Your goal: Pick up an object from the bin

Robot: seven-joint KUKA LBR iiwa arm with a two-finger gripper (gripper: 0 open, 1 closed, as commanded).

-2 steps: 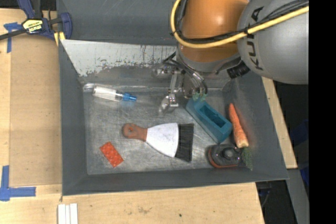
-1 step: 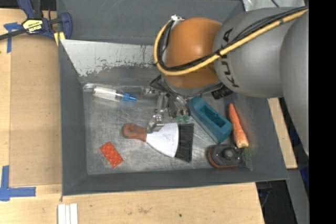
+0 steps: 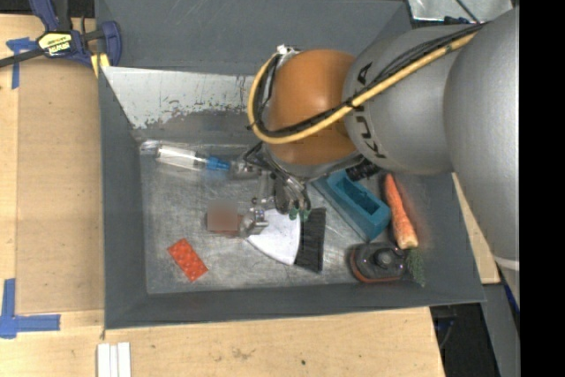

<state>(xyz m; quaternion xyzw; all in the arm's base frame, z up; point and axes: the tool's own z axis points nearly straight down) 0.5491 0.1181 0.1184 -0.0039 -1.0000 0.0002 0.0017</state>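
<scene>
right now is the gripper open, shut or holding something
Gripper: cannot be told. It is low in the bin, beside the brown block and above the white scrap.

Bin (image 3: 124,216): syringe (image 3: 188,159) back left, near rear wall. Block (image 3: 223,220) mid-floor, before syringe. Tile (image 3: 187,260) front left of block, apart. Sheet (image 3: 279,241) just right of block; brush (image 3: 310,240) along sheet's right edge. Box (image 3: 357,205) right of brush. Carrot (image 3: 399,212) beyond box, by right wall. Disc (image 3: 378,263) in front right corner, before box. Arm (image 3: 305,115) over centre.
</scene>
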